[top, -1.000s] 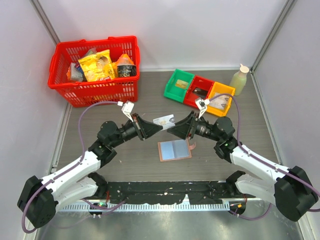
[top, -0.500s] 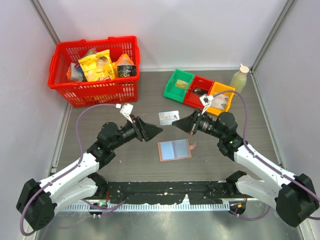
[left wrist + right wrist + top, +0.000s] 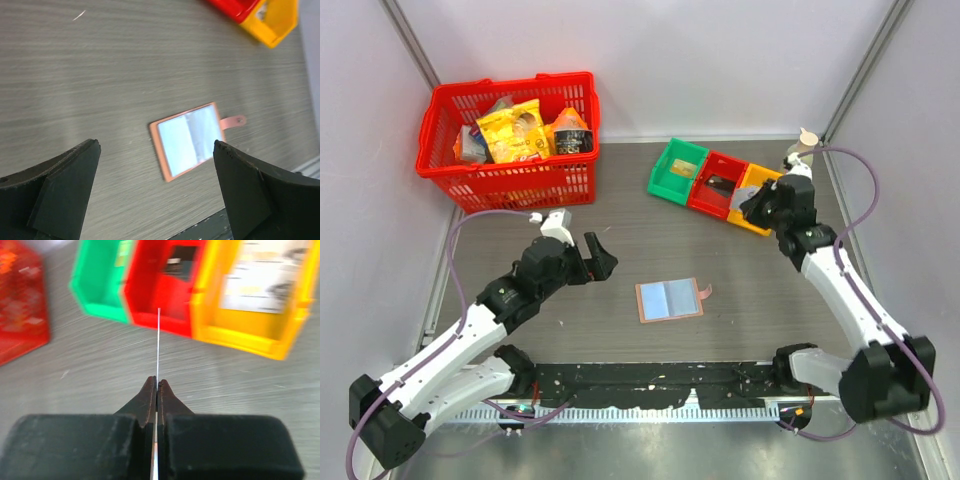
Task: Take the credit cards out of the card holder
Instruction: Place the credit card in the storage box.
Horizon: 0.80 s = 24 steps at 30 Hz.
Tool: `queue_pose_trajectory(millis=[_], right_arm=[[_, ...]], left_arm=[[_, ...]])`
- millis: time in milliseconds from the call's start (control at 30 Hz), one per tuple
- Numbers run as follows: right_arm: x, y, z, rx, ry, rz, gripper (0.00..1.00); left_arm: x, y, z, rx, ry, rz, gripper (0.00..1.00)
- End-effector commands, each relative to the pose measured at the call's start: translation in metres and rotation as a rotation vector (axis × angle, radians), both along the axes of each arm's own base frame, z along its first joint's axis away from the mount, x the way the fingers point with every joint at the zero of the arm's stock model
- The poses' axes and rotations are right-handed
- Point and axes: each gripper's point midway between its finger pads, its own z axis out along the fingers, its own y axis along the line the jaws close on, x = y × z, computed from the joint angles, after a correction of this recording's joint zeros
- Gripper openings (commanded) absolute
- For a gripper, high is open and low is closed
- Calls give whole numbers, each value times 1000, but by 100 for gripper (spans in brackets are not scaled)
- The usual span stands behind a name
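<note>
The card holder [image 3: 669, 299] lies open and flat on the table, pinkish-tan rim, light blue lining, snap tab to the right. The left wrist view shows the card holder [image 3: 187, 140] below and ahead of my left gripper [image 3: 156, 144], whose jaws stand wide apart with nothing between them. My left gripper [image 3: 597, 255] hovers to the left of the holder. My right gripper [image 3: 750, 205] is at the coloured bins, shut on a thin credit card [image 3: 158, 340] seen edge-on. The card points at the red bin [image 3: 165, 295].
A green bin [image 3: 677, 170], a red bin [image 3: 715, 183] and a yellow bin [image 3: 760, 195] stand in a row at the back right. The yellow bin [image 3: 255, 310] holds a pale printed card. A bottle [image 3: 800, 156] stands behind them. A red basket [image 3: 510, 130] of groceries sits back left.
The card passed from my left gripper to my right. My left gripper opened and drew back to the left. My right arm swung the card away to the bins.
</note>
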Motion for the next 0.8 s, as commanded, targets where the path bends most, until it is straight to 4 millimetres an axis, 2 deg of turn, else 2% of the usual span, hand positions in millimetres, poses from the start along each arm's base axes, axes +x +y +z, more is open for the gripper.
queue_pose_trajectory(millis=[0,133,167,200,233,267,333,400,500,633,700,767], right_arm=[[24,-69,-25,-95,132,-233,0],[55,-88,-28,-97,145,-273,1],[62,-88,-38,-96,165,-267,1],[70,-85,-35,-89,158,-256,0],[76,-95,-50,-74,200,-270,0],[83,-97,-48,-61,199,-268,0],[97,-88,-70,-39,241,-211,0],[111,-81,-75,-5,224,-168,1],[119,-71,-87,42,244,-104,1],[126,-73,-107,63,292,-81,1],[125,-80,-116,72,327,-93,5],[119,-89,-117,34,362,-131,16]], left_arm=[[-10,22,-23,122,68,40,100],[-17,21,-30,108,85,17,100],[-18,20,-31,102,91,13,100],[-20,18,-32,95,96,4,100],[-22,17,-35,89,104,-5,100],[-23,15,-36,82,109,-12,100],[-24,12,-38,69,115,-24,100],[-24,9,-39,55,121,-30,100],[-25,3,-40,32,134,-47,100],[-27,-7,-40,0,145,-85,100],[-29,-13,-41,-17,160,-109,100],[-29,-17,-43,-26,171,-121,100]])
